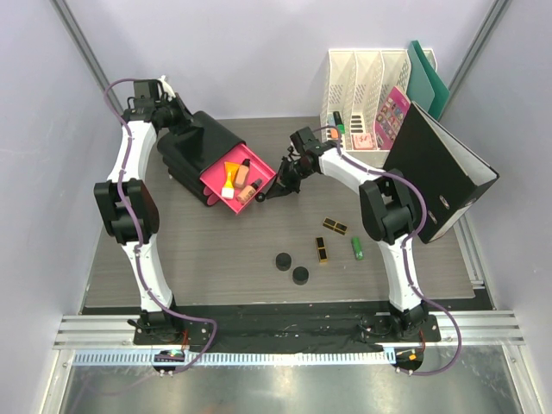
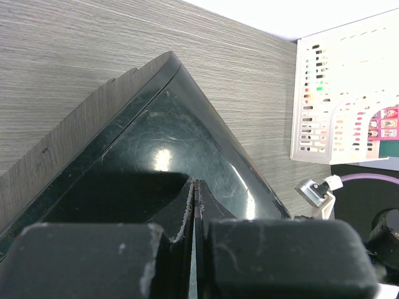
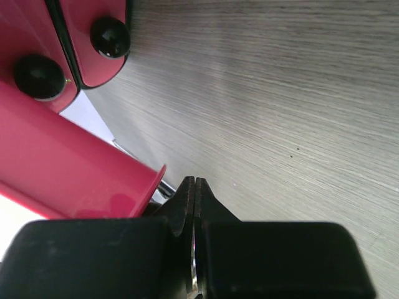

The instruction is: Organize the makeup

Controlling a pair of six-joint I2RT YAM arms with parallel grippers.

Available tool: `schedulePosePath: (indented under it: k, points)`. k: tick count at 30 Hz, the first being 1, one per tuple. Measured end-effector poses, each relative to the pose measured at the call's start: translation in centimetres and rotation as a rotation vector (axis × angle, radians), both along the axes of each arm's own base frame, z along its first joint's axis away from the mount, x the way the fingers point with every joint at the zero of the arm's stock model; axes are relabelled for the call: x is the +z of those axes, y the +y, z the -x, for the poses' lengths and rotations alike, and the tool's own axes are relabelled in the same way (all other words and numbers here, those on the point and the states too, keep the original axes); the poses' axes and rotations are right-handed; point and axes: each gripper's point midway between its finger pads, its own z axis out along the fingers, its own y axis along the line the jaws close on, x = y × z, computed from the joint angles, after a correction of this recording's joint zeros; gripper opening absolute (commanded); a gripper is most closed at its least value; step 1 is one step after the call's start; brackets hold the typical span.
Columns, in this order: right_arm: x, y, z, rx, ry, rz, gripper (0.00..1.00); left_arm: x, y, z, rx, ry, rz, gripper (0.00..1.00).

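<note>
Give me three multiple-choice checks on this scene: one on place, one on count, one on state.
1. The small green tube lies: A on the black binder; B on the grey wooden tabletop; C in the white rack.
2. Black round compacts on the table: A one; B two; C four.
3. The pink plastic drawer holding peach bottles is: A pulled out; B pushed shut; C upside down.
B, it rests on bare wood; B, two discs lie side by side; A, its contents show from above.
</note>
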Motion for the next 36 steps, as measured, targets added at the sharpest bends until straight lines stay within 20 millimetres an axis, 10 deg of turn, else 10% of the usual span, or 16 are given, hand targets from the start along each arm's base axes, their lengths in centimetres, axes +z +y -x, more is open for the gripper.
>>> schedulePosePath:
  k: [26, 31, 36]
  points:
    - [5.2, 5.2, -1.9, -0.139, 0.041, -0.409, 0.02, -0.2, 0.6, -0.2, 0.024, -0.006, -0.029, 0.0]
    - [5.5, 5.1, -1.8, -0.142, 0.027, -0.395, 0.42, 0.0, 0.9, -0.3, 0.031, -0.016, -0.058, 0.0]
    - [6.4, 4.6, -1.7, -0.15, 0.002, -0.392, 0.6, -0.1, 0.9, -0.2, 0.028, -0.017, -0.062, 0.0]
